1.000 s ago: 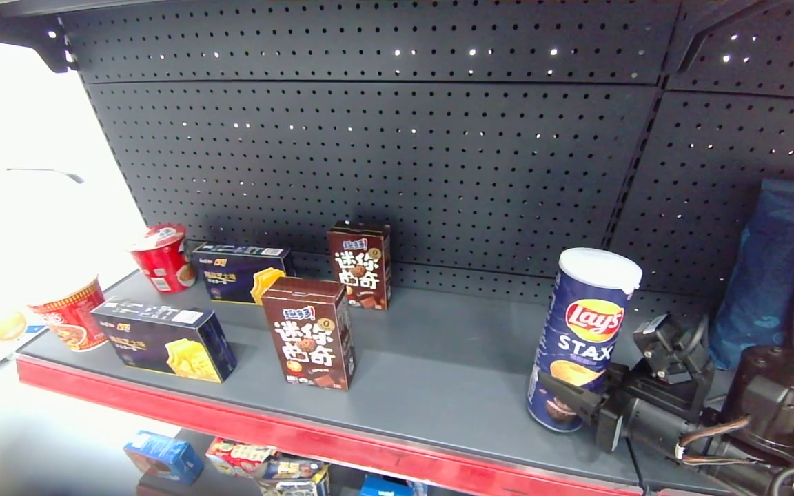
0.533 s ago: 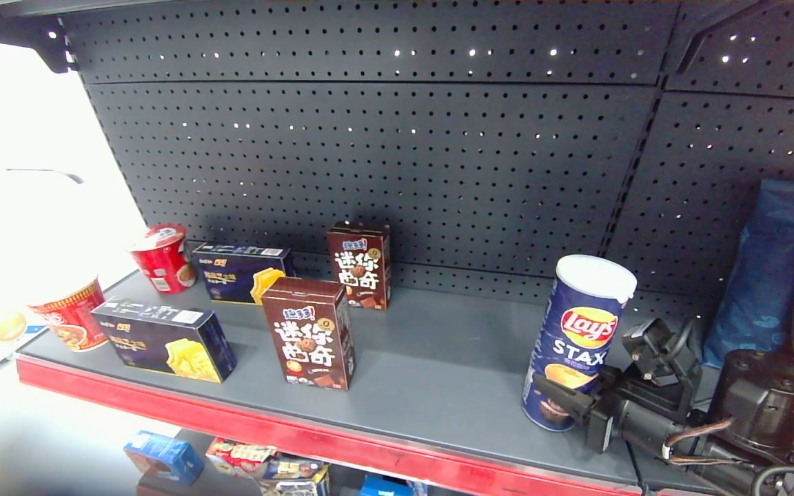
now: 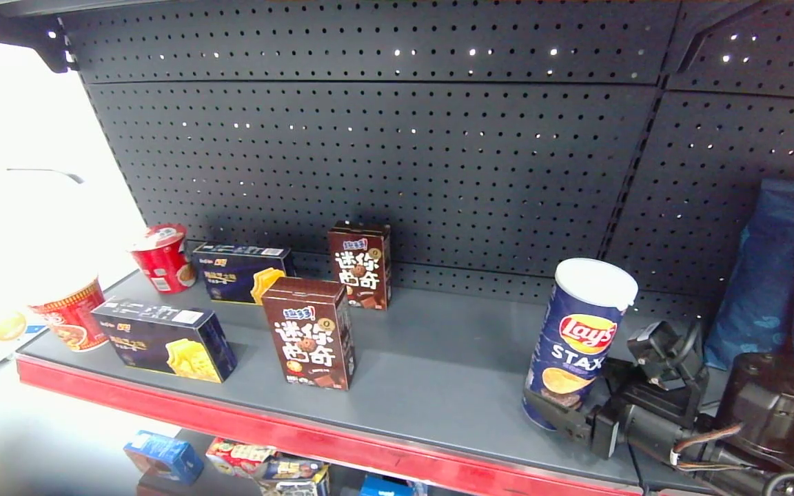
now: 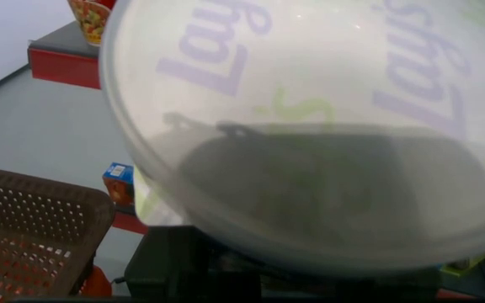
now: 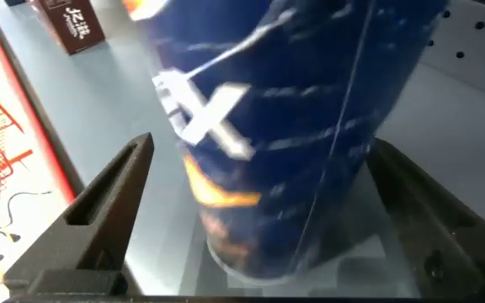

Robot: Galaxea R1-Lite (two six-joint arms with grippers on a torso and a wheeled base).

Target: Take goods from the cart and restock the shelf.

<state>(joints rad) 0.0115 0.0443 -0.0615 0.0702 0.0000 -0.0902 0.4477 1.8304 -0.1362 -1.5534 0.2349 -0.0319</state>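
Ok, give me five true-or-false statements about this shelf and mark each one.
1. The chip can stands on the grey shelf. True.
2. The right claw has one finger on each side of the chip can. True.
3. Both brown boxes lie flat. False: both stand upright.
4. The chip can has no lid. False: its white lid is on.
5. The red cups sit at the shelf's right end. False: they are at its left end.
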